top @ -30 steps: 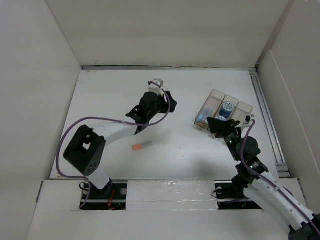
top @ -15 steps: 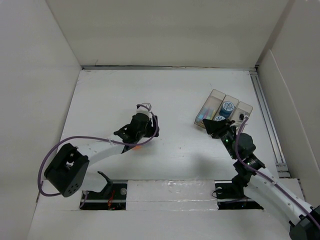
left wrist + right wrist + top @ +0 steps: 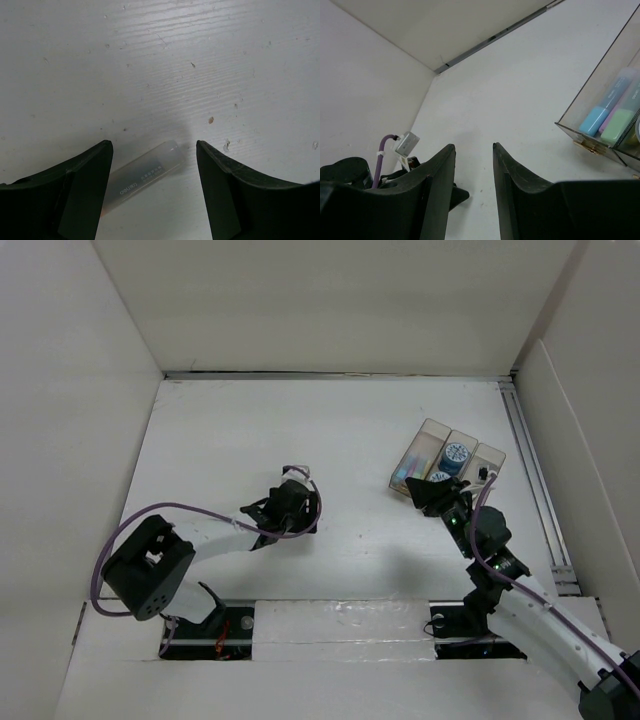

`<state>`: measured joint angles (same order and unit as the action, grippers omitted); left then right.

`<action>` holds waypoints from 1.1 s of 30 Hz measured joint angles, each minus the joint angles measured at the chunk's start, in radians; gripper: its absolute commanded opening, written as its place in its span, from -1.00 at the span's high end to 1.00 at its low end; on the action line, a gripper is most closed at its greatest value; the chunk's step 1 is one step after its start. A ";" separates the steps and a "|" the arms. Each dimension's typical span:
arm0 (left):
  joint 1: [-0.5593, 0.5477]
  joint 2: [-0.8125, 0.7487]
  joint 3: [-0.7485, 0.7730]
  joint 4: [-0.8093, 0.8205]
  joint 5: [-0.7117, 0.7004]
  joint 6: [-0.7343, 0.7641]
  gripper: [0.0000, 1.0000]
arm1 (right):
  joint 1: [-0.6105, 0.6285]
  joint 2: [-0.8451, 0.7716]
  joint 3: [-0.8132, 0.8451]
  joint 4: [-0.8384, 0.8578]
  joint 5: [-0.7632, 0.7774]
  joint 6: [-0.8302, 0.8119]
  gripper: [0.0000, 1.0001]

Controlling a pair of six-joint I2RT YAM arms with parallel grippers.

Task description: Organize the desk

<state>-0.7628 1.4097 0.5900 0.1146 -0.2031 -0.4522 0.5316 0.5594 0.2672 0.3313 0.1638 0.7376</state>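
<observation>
On the white desk (image 3: 230, 430), my left gripper (image 3: 295, 510) is low over the near middle. In the left wrist view its jaws (image 3: 154, 145) stand wide open on either side of a marker with a translucent cap (image 3: 142, 175). The marker lies flat at a slant, closer to the left finger and touching neither. From above, the gripper hides the marker. My right gripper (image 3: 432, 490) hovers just in front of the clear three-compartment tray (image 3: 428, 426). It is open (image 3: 473, 146) with a narrow gap and nothing in it.
The tray wall (image 3: 600, 90) shows a blue highlighter (image 3: 602, 112) and a green one (image 3: 620, 125) inside. A blue roll (image 3: 456, 455) sits in the middle compartment. A metal rail (image 3: 527, 460) runs along the right edge. Tall white walls close in the desk.
My left arm has drawn back from the desk's middle toward the near edge and come down over the marker, its jaws spreading wider. The right arm has barely shifted.
</observation>
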 measured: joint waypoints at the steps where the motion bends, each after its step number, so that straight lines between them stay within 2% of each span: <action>1: -0.002 0.000 0.000 -0.002 -0.004 -0.001 -0.27 | 0.000 0.000 0.000 0.000 0.000 0.000 0.16; 12: -0.002 -0.014 0.000 -0.032 -0.006 -0.023 -0.28 | 0.000 0.011 0.000 0.017 -0.001 0.000 0.16; 17: -0.002 -0.067 -0.002 -0.084 -0.008 -0.051 -0.47 | 0.000 0.026 0.000 0.021 -0.005 0.000 0.16; 22: -0.039 -0.119 -0.002 -0.121 -0.020 -0.079 -0.51 | 0.000 0.030 0.000 0.022 -0.008 0.000 0.17; 29: -0.085 -0.052 0.010 -0.184 -0.055 -0.103 -0.44 | 0.000 0.027 0.000 0.021 -0.008 0.000 0.16; 33: -0.100 -0.016 0.045 -0.214 -0.090 -0.126 -0.30 | 0.000 0.022 0.000 0.022 -0.008 0.000 0.16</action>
<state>-0.8627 1.3941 0.6353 -0.0994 -0.2928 -0.5777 0.5316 0.5812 0.2672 0.3531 0.1562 0.7372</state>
